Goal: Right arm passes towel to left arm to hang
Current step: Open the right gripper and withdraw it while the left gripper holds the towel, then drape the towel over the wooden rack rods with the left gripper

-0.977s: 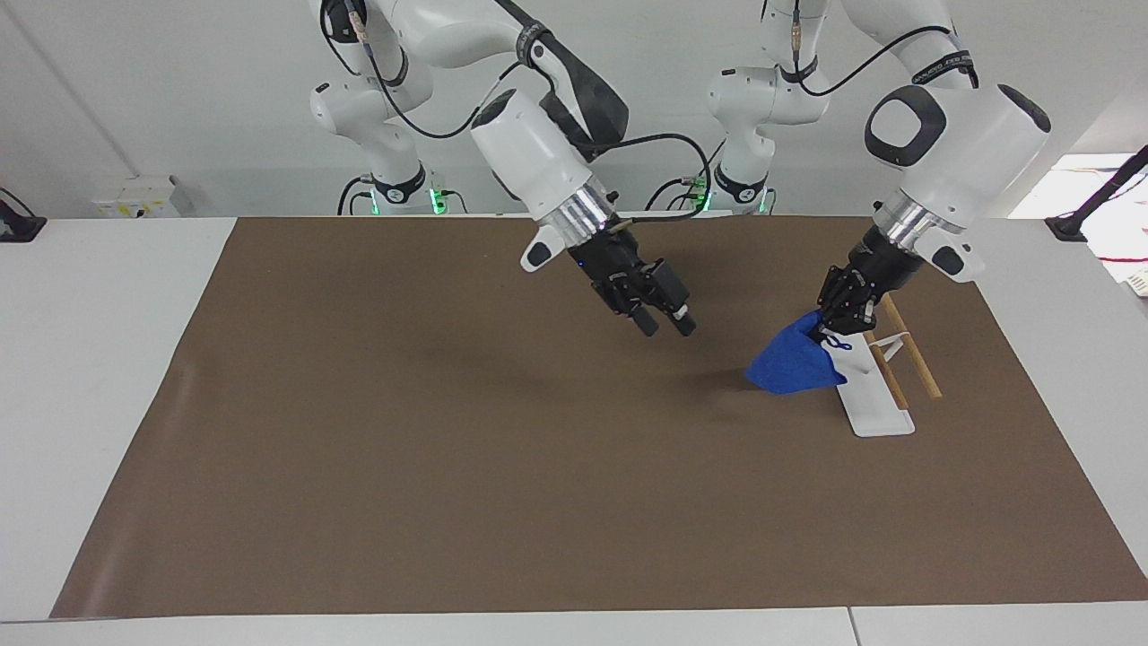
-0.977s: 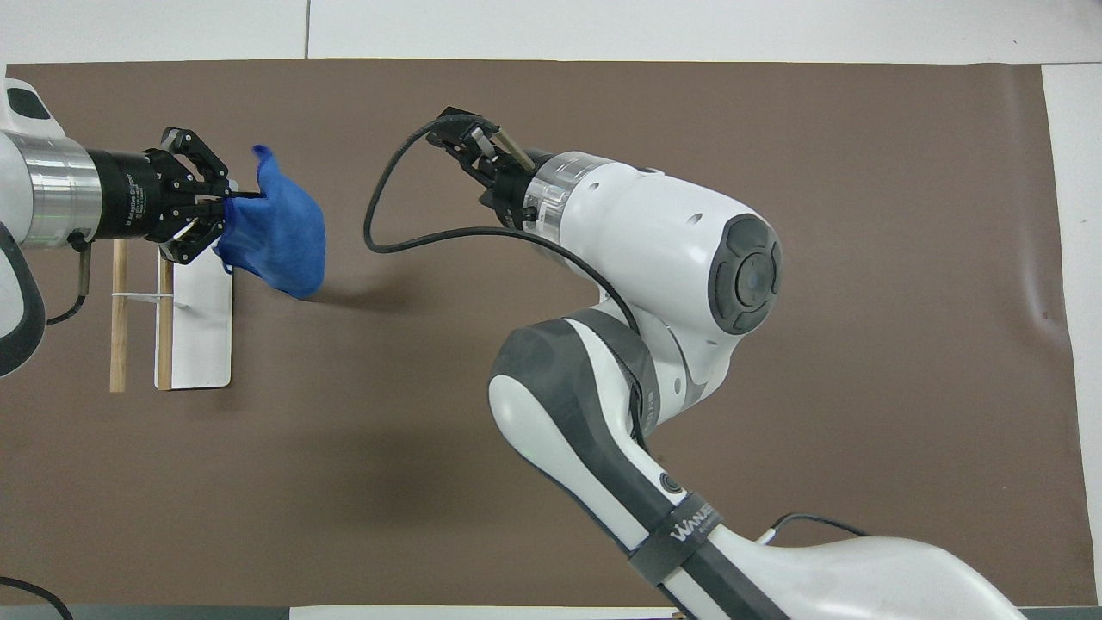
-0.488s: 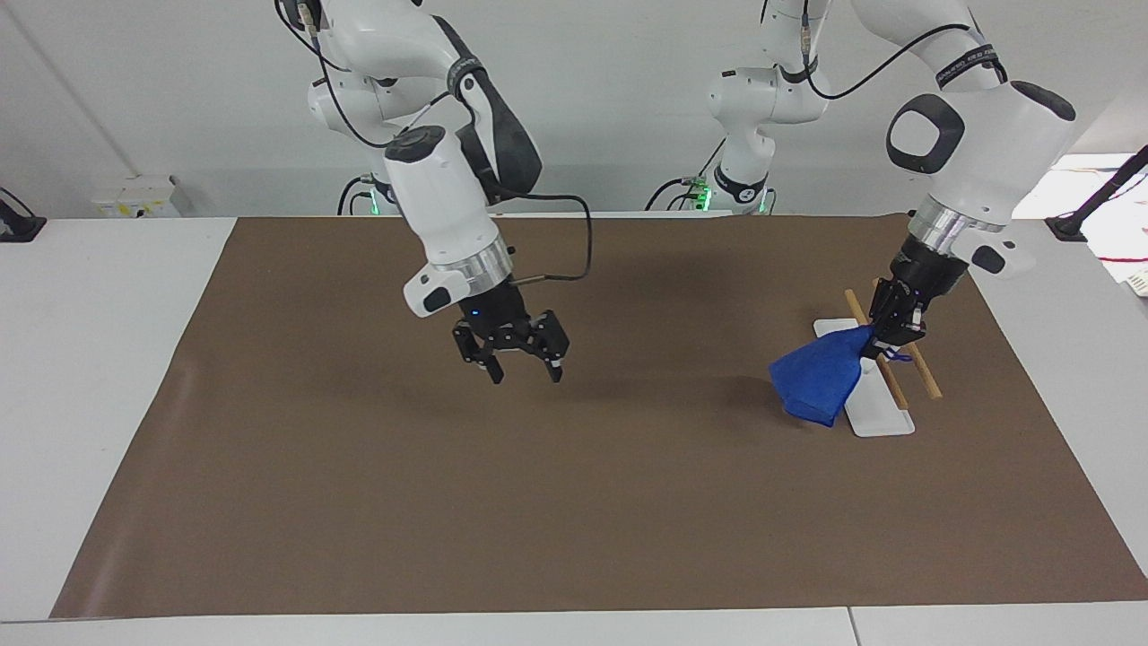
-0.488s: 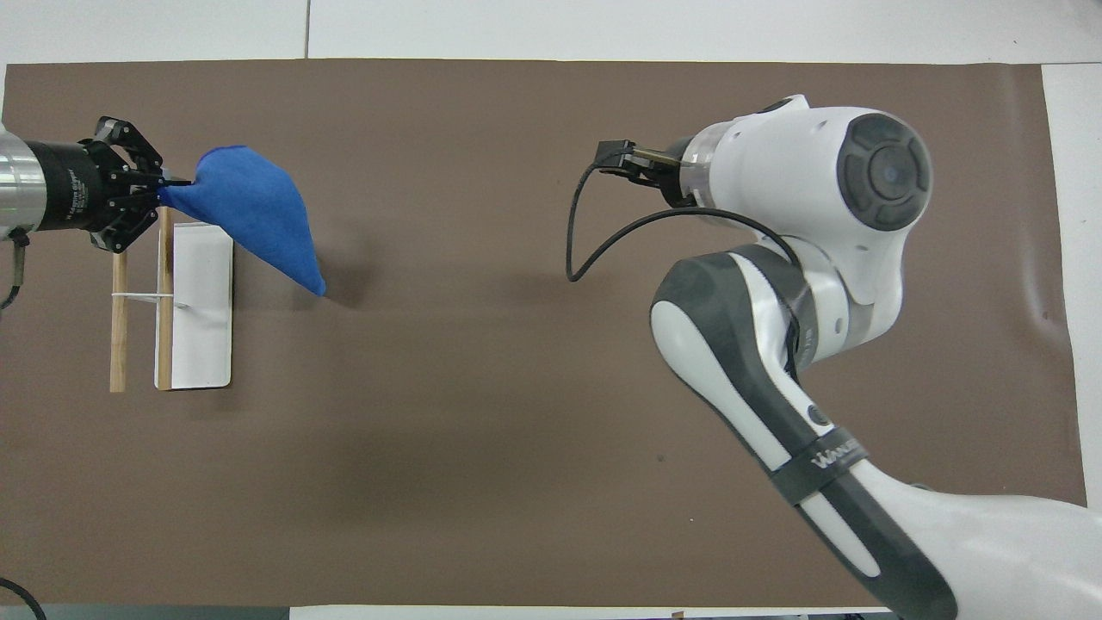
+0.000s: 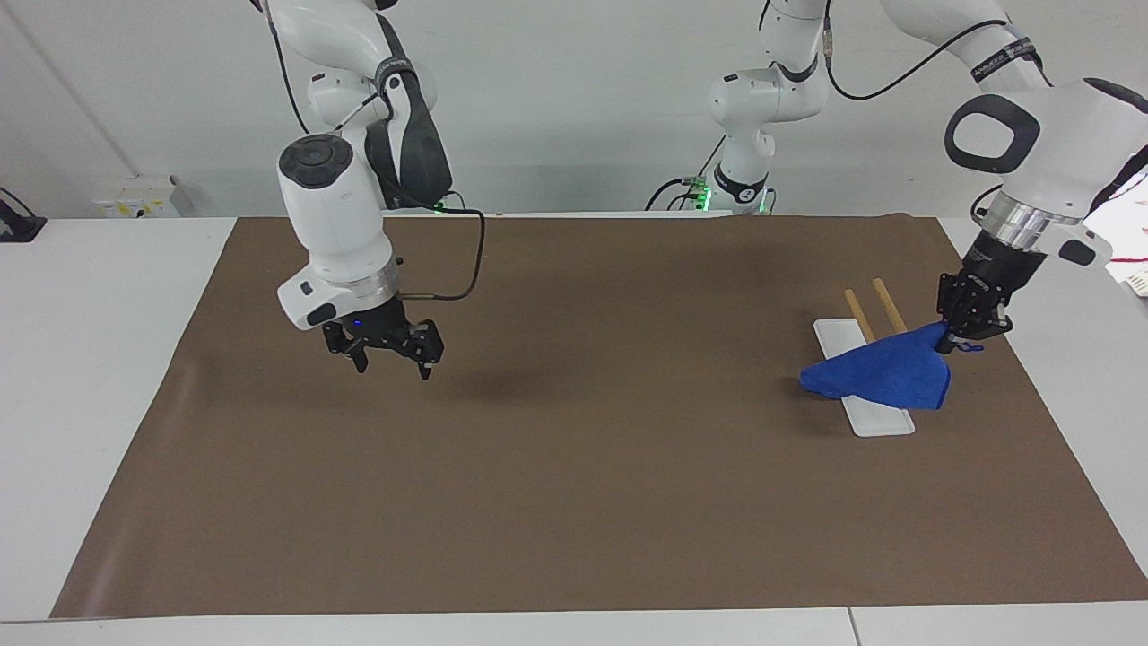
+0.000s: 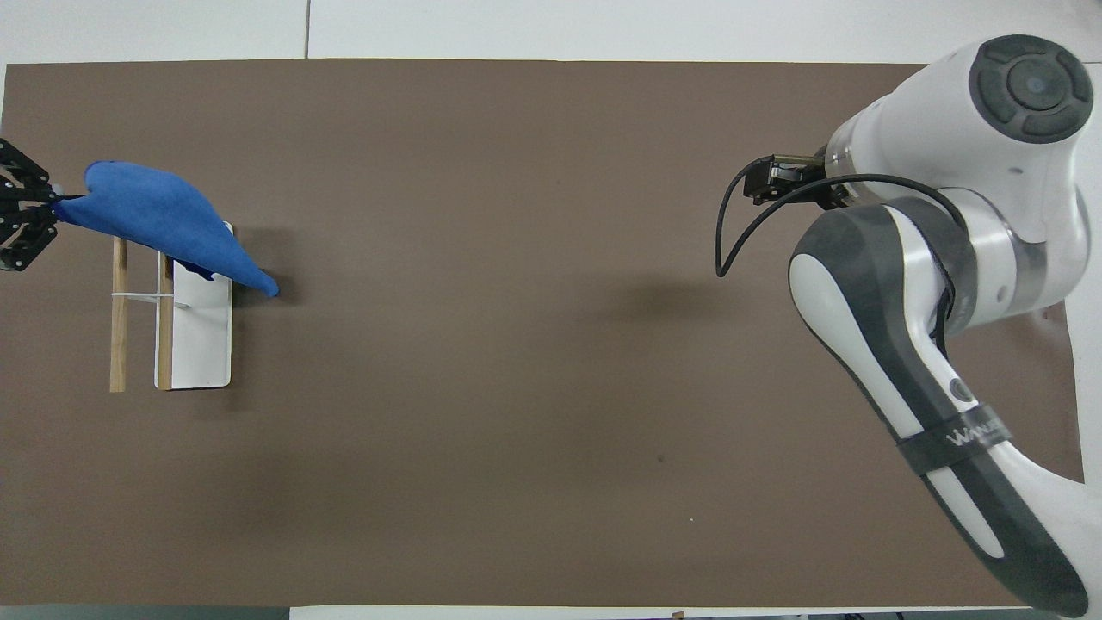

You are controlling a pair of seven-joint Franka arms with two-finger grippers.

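My left gripper [image 5: 954,336] is shut on one corner of the blue towel [image 5: 883,379], over the left arm's end of the mat. The towel trails from it in a slant across the rack [image 5: 874,420], a white base with two wooden rods [image 5: 859,314], and covers the rack's end farther from the robots. In the overhead view the towel [image 6: 164,224] lies across the rods [image 6: 118,327], and the left gripper [image 6: 52,207] shows at the frame's edge. My right gripper [image 5: 392,363] is open and empty, well above the mat toward the right arm's end.
A brown mat [image 5: 574,467] covers most of the white table [image 5: 99,359]. In the overhead view the right arm's white wrist [image 6: 964,172] and its black cable [image 6: 732,224] partly hide its gripper.
The right gripper has swung away from the towel toward its own end of the table. The left gripper has carried the towel outward across the rack, and the cloth now drapes over the rods.
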